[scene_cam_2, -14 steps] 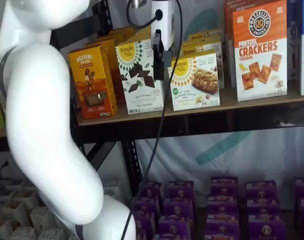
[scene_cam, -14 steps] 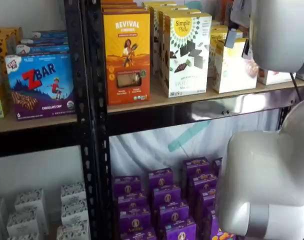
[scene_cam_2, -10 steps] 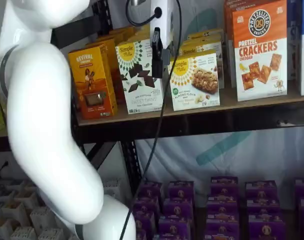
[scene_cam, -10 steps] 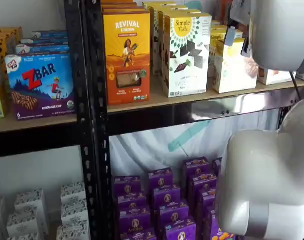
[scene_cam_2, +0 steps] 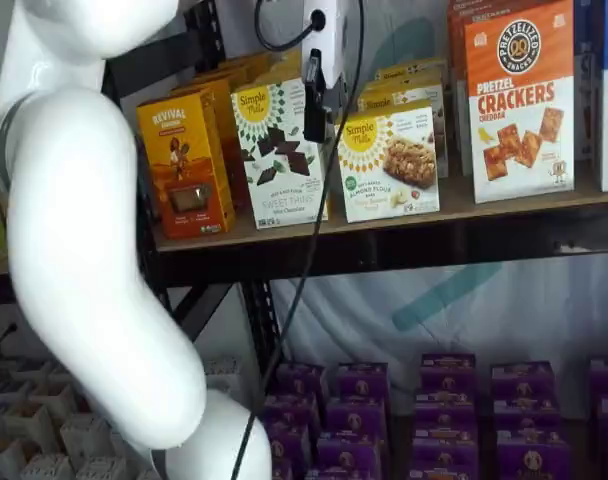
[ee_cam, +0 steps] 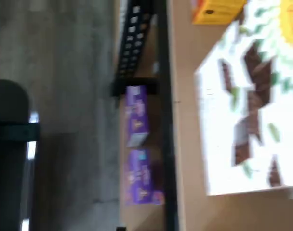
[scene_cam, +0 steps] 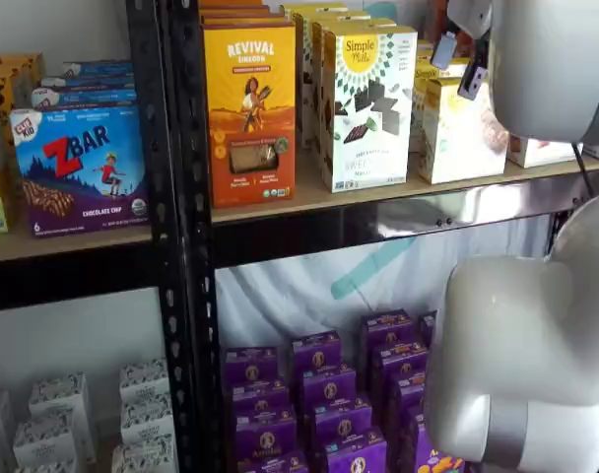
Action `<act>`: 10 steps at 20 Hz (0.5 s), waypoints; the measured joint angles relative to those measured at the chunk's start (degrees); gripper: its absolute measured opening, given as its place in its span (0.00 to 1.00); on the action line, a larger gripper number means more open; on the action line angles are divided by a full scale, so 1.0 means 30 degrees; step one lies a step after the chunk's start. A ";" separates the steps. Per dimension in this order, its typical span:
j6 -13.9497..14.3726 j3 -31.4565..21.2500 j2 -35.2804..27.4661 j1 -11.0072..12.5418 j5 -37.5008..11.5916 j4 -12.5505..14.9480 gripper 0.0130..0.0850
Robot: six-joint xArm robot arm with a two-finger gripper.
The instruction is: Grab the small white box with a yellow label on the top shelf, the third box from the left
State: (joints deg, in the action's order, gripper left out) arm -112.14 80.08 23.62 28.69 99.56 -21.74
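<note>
Small white box (scene_cam_2: pixel 389 163), smooth cardboard carton, stands upright on wooden top shelf (scene_cam_2: pixel 484 205), front facing out; claw (scene_cam_2: pixel 317 95) fingers apart.

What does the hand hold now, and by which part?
Nothing: the hand hangs empty in front of the top shelf, beside the small white box.

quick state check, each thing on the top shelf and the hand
small white box: upright on top shelf, not held
tall white box: upright beside it
orange box: upright
cracker box: upright
hand: above the white boxes, empty; two fingers show, spread apart
</note>
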 joint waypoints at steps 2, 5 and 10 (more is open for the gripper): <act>-0.0116 -0.0043 -0.0222 -0.0004 -0.1045 -0.0151 1.00; -0.0286 0.0420 -0.1029 -0.0214 -0.1875 0.0412 1.00; -0.0551 0.1536 -0.2863 -0.0513 -0.2334 0.1731 1.00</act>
State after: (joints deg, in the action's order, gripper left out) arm -113.80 84.69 15.04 27.15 92.55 -16.54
